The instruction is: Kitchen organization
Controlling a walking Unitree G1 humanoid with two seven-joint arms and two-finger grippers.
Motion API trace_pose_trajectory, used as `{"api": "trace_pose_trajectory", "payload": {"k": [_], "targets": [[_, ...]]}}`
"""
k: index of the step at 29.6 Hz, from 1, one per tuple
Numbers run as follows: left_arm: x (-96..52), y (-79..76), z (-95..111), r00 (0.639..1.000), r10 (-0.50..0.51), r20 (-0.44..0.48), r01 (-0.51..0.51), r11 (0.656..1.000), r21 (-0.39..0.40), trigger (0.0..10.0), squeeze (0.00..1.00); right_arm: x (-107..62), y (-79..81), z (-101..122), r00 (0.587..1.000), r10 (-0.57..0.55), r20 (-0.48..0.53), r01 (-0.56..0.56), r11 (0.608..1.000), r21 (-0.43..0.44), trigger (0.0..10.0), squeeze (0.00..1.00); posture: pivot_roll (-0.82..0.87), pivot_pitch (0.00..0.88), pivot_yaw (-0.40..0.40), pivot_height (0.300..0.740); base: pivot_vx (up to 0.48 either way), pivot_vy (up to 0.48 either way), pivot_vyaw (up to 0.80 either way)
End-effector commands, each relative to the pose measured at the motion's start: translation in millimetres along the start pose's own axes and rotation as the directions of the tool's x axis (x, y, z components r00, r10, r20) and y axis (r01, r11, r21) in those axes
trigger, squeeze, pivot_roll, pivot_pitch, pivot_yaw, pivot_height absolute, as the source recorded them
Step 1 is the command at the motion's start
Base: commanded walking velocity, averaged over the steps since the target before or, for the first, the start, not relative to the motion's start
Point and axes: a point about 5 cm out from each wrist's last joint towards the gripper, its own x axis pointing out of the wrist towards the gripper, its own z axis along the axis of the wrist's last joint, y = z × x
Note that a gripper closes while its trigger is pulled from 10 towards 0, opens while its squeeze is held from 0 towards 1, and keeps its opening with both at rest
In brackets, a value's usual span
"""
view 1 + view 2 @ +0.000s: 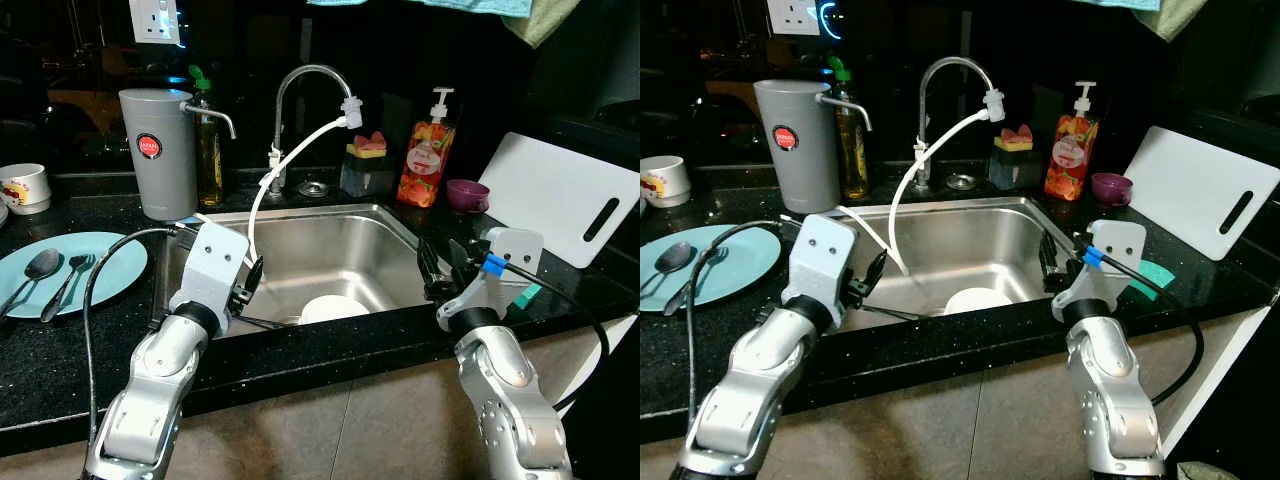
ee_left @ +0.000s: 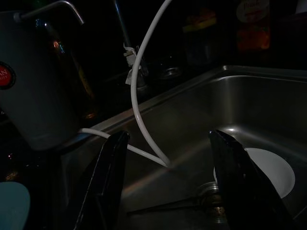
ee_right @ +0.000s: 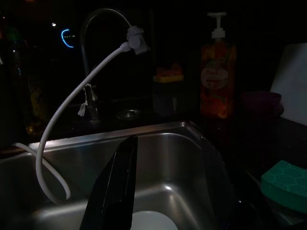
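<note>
Both grippers, left [image 1: 248, 283] spread, right [image 1: 436, 265] unclear, hover over sink [image 1: 385, 222]; hold still, with plate [image 1: 333, 308] in sink between them.

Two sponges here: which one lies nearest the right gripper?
The green sponge on the counter beside the right gripper; the yellow-and-pink sponge sits back in its holder by the tap.

A wall socket [image 1: 156, 20] sits high up at the back. A blue towel [image 1: 478, 6] hangs at the top. A tap [image 1: 300, 85] curves over the sink [image 1: 330, 240], and a white hose [image 1: 275, 180] runs from its tip down into it.
</note>
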Motion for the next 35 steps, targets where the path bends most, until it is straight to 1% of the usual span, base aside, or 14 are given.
{"api": "trace_pose_trajectory", "payload": {"k": [1,35], "targets": [[2.2,-4.0,2.8,1.0,-0.016,0.008,0.016,1.0,0.006,10.0,0.0,0.0,-0.5,2.4,1.0,-0.001,0.01,0.001,1.0,-0.007,10.0,0.0,0.18,0.005,-0.099,0.74,0.0,0.0,0.0],[1.1,-3.7,2.1,1.0,-0.018,0.002,0.018,1.0,0.006,10.0,0.0,-2.1,-0.8,1.5,1.0,-0.008,0.005,0.008,1.0,-0.006,10.0,0.0,0.18,0.016,-0.092,0.74,0.0,0.0,0.0]]}}
